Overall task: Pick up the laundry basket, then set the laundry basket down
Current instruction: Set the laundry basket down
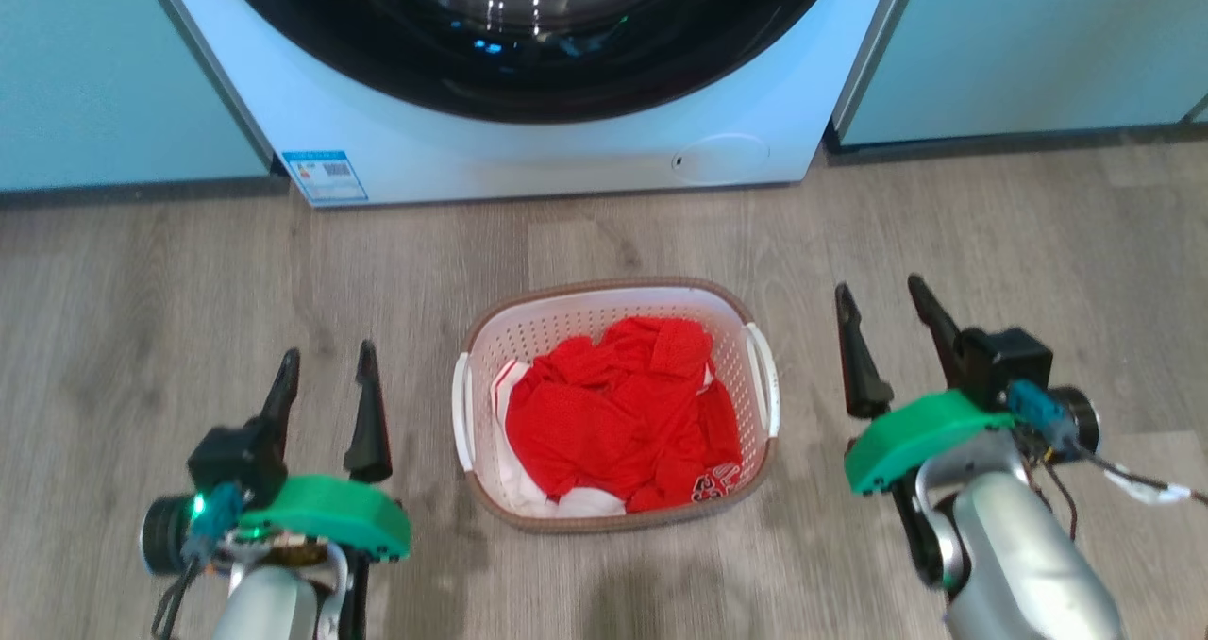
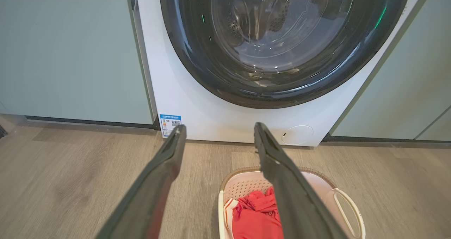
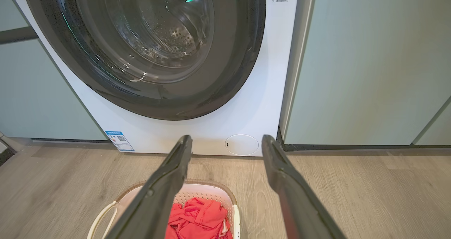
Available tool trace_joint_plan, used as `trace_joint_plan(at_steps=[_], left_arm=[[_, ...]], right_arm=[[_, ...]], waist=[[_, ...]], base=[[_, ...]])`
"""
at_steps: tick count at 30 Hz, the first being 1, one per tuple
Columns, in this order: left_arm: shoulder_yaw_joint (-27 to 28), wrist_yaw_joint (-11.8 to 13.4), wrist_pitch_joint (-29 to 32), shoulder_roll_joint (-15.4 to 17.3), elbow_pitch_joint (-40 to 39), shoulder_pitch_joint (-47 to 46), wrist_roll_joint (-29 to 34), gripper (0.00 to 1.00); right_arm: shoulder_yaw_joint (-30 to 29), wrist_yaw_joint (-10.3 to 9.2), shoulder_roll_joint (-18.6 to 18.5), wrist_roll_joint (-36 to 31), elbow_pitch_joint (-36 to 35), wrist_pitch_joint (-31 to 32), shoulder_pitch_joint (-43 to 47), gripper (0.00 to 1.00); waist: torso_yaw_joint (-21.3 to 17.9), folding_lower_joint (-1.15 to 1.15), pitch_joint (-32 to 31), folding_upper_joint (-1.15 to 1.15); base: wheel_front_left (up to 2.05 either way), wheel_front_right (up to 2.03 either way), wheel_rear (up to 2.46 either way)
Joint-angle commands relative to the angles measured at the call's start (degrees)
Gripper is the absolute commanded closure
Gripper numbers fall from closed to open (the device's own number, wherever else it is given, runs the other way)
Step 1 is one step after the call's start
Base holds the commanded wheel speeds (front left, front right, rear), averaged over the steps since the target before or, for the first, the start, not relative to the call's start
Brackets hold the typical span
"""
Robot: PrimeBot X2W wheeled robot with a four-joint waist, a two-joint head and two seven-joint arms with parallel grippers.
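My left gripper [image 1: 328, 349] and right gripper [image 1: 880, 287] are both spread wide and hold nothing. One laundry basket [image 1: 604, 287] with red clothes [image 1: 613, 413] sits on the floor between them, near one washing machine [image 1: 528, 163].

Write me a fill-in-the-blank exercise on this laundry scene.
The laundry basket stands on the floor before the ____.
The clothes inside are mostly ____.
Both the left claw and the right claw are ____, holding nothing.
The basket sits ____ the two claws.
Missing: washing machine; red; open; between.
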Motion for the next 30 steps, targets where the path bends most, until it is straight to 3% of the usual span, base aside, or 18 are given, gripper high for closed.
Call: trace_joint_plan(at_steps=[1,7,30], left_arm=[[2.72,0.05,-0.46,-0.03,-3.51,0.65,0.58,0.0],[3.73,0.61,-0.46,-0.16,-7.66,5.46,0.38,0.0],[2.45,3.43,-0.46,-0.19,-12.0,14.08,0.79,0.0]], right_arm=[[0.99,-0.09,0.6,-0.34,-3.07,-0.77,1.36,0.0],[0.06,-0.09,0.6,-1.41,-5.72,-0.77,5.6,0.0],[-2.97,-0.09,0.6,-2.71,-9.48,-0.77,13.46,0.0]], waist=[[-0.56,0.01,-1.69,0.0],[-1.08,0.01,-4.26,0.0],[-1.6,0.01,-10.14,0.0]], base=[[0.0,0.0,0.0],[0.0,0.0,0.0],[0.0,0.0,0.0]])
